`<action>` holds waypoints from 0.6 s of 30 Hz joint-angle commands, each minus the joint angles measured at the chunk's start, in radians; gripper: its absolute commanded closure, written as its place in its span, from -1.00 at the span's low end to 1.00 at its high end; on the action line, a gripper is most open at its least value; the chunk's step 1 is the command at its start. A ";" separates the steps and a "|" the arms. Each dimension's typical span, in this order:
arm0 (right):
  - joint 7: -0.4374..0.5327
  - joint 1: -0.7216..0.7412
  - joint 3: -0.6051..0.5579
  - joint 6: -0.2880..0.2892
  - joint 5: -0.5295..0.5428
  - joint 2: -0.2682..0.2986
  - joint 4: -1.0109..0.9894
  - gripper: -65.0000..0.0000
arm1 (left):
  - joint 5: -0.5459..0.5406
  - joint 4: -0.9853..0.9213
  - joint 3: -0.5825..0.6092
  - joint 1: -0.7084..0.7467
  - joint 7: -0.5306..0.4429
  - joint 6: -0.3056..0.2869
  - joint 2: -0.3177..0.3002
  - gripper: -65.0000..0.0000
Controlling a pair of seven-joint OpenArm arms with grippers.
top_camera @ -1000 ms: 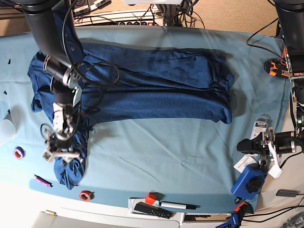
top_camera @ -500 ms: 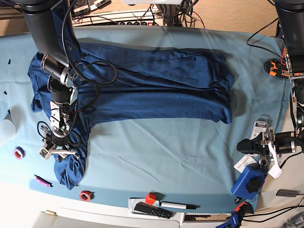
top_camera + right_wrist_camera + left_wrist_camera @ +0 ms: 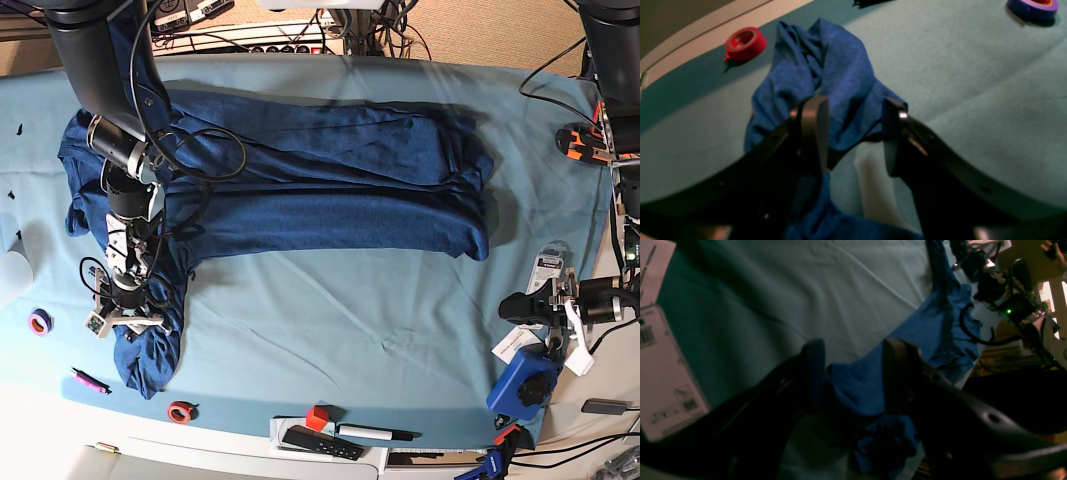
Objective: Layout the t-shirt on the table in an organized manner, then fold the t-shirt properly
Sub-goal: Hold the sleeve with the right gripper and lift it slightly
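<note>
Right gripper (image 3: 122,318) angled down near the table's (image 3: 330,330) left front corner, jaws parted around the t-shirt (image 3: 836,83) sleeve. Left gripper (image 3: 853,373) parked off the right edge, jaws spread, empty. Red tape roll (image 3: 745,41) sharp only from the right wrist.

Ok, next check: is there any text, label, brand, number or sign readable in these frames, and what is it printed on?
No text is legible in any view.
White packaging card beside the left gripper: barcode, square code and small print, too blurred to read.
Same white packaging card in the base view: print too small.
White label near the blue device: too small.
Remote at the table front edge: markings unreadable.
T-shirt: no print visible.
</note>
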 commanded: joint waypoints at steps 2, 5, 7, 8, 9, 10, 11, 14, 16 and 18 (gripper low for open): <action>0.026 0.031 -0.001 0.009 -0.002 0.002 0.013 0.22 | -0.027 0.013 -0.005 -0.043 -0.015 -0.001 -0.019 0.10; 0.030 0.016 -0.001 0.010 -0.021 -0.006 0.013 0.22 | -0.027 0.013 -0.005 -0.046 -0.015 -0.001 -0.019 0.10; 0.041 0.009 -0.001 0.009 -0.027 -0.009 0.013 0.22 | -0.027 0.013 -0.005 -0.045 -0.014 -0.001 -0.019 0.10; 0.041 0.006 -0.001 0.008 -0.027 -0.009 0.013 0.22 | -0.027 0.013 -0.005 -0.045 -0.014 -0.001 -0.019 0.10; 0.042 0.006 -0.001 0.006 -0.027 -0.008 0.013 0.22 | -0.027 0.013 -0.005 -0.045 -0.014 -0.001 -0.019 0.10; 0.042 0.007 -0.001 0.006 -0.027 -0.006 0.013 0.22 | -0.027 0.013 -0.005 -0.045 -0.014 -0.001 -0.019 0.10; 0.043 0.007 -0.001 0.006 -0.027 -0.005 0.013 0.22 | -0.027 0.013 -0.005 -0.045 -0.014 -0.001 -0.019 0.10; 0.058 0.008 -0.001 0.006 -0.027 0.000 0.013 0.22 | -0.027 0.013 -0.005 -0.045 -0.014 -0.001 -0.019 0.10; 0.070 0.010 -0.001 0.002 -0.026 0.002 0.013 0.22 | -0.027 0.013 -0.005 -0.045 -0.014 -0.001 -0.019 0.10; 0.072 0.014 0.000 0.002 -0.026 0.003 0.013 0.22 | -0.027 0.013 -0.005 -0.045 -0.014 -0.001 -0.019 0.10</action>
